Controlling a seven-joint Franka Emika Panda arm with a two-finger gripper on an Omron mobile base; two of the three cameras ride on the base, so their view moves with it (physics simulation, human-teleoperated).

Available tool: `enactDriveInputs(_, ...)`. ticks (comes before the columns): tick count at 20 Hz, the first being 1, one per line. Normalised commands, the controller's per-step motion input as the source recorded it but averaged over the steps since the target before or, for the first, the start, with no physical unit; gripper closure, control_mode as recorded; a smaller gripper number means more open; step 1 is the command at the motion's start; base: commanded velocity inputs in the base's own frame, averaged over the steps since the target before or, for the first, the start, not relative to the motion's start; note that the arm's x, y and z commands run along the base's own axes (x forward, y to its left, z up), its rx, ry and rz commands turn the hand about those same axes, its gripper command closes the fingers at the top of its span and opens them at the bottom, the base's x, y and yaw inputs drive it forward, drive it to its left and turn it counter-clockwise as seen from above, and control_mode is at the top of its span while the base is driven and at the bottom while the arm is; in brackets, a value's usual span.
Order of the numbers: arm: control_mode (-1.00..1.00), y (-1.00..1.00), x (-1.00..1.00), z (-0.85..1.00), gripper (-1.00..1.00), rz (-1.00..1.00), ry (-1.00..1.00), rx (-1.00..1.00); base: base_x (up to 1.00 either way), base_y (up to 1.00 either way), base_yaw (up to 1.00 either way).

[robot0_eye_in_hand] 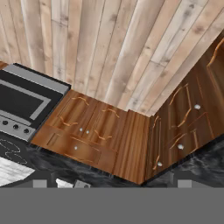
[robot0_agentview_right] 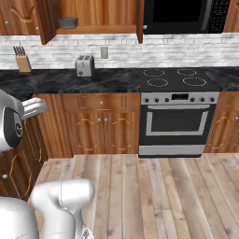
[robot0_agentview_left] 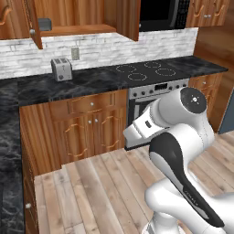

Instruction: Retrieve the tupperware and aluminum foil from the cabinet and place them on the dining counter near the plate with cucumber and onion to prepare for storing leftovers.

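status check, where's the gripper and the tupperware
Gripper state cannot tell. Tupperware on shelf of open cabinet, above toaster; untouched. Arm away from it, nothing in the way seen.

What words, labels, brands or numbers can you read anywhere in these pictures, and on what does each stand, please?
None can be read.
The oven control panel carries small marks, too blurred to read.
The toaster and the grey tub in the open cabinet show no lettering.

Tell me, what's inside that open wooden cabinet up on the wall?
A grey tub sits on the cabinet's shelf at the left. The open door and the picture's top edge hide the rest.
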Motion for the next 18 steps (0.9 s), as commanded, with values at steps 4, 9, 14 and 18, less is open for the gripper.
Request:
enactDriveInputs(4,1.00,0.00,0.00,0.00,-1.00,0.00,0.00,0.00,1.00,0.00,-0.06)
enactDriveInputs(9,1.00,0.00,0.00,0.00,-1.00,0.00,0.00,0.00,1.00,0.00,-0.06)
enactDriveInputs(14,1.00,0.00,0.00,0.00,-1.00,0.00,0.00,0.00,1.00,0.02,-0.01)
enactDriveInputs(18,1.00,0.00,0.00,0.00,-1.00,0.00,0.00,0.00,1.00,0.00,0.01)
